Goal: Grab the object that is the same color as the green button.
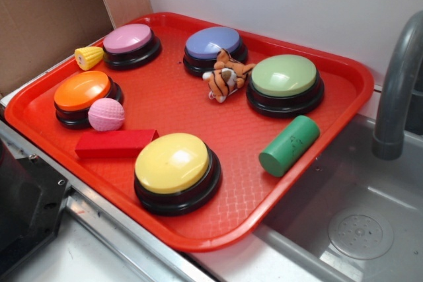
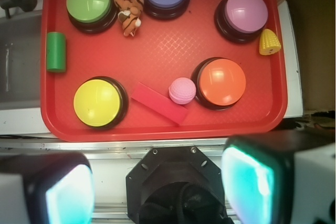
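I hover short of the red tray (image 2: 157, 129), my gripper (image 2: 157, 187) spread and empty; next I must reach the green cylinder (image 2: 56, 52) beside the green button (image 2: 88, 2)

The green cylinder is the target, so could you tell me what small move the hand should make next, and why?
Probably travel out over the tray toward the green cylinder. The hand hangs open short of the tray, holding nothing, while the cylinder lies near the tray's edge beside the green button.
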`<state>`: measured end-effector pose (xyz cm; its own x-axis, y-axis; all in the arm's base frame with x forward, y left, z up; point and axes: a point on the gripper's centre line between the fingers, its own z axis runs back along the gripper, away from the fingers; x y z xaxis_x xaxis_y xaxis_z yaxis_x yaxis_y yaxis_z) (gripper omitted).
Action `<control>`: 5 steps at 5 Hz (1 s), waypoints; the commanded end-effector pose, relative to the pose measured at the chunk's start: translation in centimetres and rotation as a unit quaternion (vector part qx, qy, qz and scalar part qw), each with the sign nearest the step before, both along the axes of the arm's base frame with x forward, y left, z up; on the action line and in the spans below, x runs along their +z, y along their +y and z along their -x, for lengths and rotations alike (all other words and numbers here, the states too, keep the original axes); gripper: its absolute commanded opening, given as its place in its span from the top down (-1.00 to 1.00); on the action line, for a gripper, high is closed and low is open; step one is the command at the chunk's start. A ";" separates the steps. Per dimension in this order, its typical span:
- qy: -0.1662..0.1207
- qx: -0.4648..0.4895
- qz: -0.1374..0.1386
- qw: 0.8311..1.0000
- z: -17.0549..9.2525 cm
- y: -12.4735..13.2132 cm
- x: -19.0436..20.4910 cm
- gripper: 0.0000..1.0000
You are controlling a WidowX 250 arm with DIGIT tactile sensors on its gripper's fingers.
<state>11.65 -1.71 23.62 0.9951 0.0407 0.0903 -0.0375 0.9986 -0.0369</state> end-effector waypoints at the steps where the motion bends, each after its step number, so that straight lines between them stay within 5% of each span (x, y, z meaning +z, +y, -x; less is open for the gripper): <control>1: 0.000 0.000 0.000 1.000 0.0 0.0 0.0 -1.00; 2: -0.019 -0.006 0.014 1.000 -2.0 -1.6 -0.9 -1.00; 3: -0.016 0.017 -0.021 1.000 -4.0 -3.4 -1.7 -1.00; 4: -0.071 0.026 0.036 0.996 -6.2 -5.6 -3.1 -1.00; 5: -0.079 0.052 0.058 0.994 -8.4 -7.5 -5.5 -1.00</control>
<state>19.62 -9.09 16.79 0.9671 0.1603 0.1976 -0.1349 0.9814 -0.1363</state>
